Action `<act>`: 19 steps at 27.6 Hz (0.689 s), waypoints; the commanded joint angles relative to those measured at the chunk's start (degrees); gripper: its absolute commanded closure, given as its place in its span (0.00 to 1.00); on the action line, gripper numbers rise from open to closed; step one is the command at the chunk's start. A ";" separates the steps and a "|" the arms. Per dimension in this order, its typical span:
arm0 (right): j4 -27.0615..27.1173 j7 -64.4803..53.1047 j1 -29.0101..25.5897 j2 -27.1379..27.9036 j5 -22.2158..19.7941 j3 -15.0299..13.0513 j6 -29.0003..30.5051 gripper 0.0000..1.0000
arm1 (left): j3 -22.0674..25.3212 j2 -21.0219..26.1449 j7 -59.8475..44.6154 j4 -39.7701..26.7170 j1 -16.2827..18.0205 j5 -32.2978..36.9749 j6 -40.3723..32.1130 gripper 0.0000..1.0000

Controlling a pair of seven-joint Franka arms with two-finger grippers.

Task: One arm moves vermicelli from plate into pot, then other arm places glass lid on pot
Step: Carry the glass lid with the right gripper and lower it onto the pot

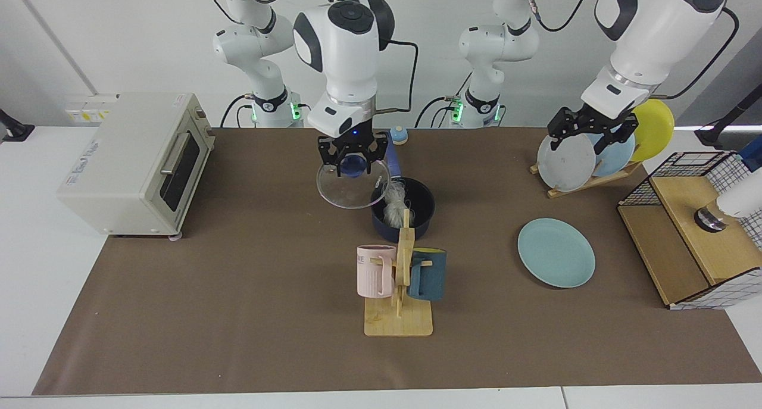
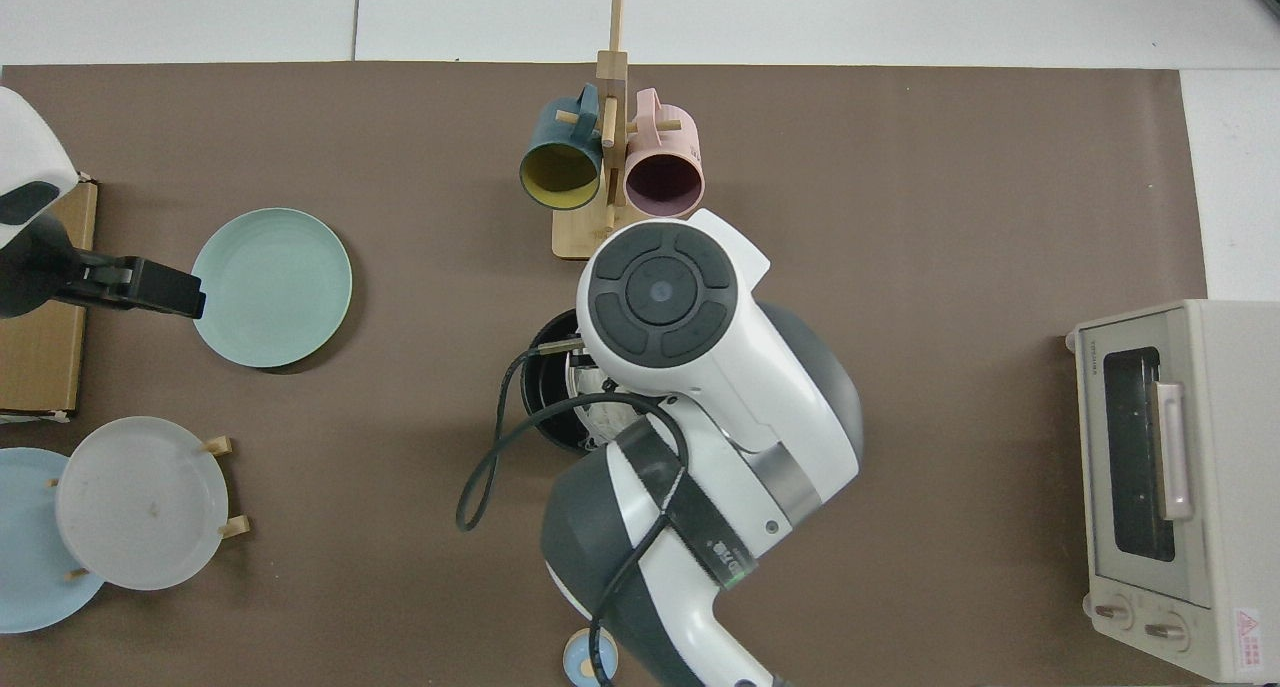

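One lid (image 1: 352, 189) hangs from right pincer (image 1: 353, 161), which grips its knob, mid frame; pot (image 1: 417, 209) sits just lower right. Left pincer (image 1: 590, 136) open, waits upper right.

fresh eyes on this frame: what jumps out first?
The right gripper, at mid-table, holds the glass lid by its blue knob in the air, just short of the pot, where the vermicelli already sits. The teal plate lies bare nearer the camera in the facing view. The left gripper waits raised in front of the plate rack.
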 commanded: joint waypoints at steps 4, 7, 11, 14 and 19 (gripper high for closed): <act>2.18 5.09 2.08 3.25 -0.08 -0.22 2.38 1.00 | 0.53 -1.59 -0.20 -2.30 0.15 -0.67 2.42 0.00; 1.57 5.53 3.57 3.42 0.36 -0.22 4.49 1.00 | 0.53 -1.59 -0.46 -2.30 0.06 -0.67 2.42 0.00; 1.56 8.25 4.19 4.21 0.09 -0.22 5.46 1.00 | 0.53 -1.59 -0.38 -2.30 0.15 -0.67 2.42 0.00; 1.48 8.35 4.10 4.48 0.27 -0.22 6.69 1.00 | 0.53 -1.59 -0.38 -2.47 0.06 -0.67 2.42 0.00; 0.60 7.73 4.02 4.91 0.18 -0.22 7.83 1.00 | 0.53 -1.68 -0.38 -2.56 0.15 -0.67 2.42 0.00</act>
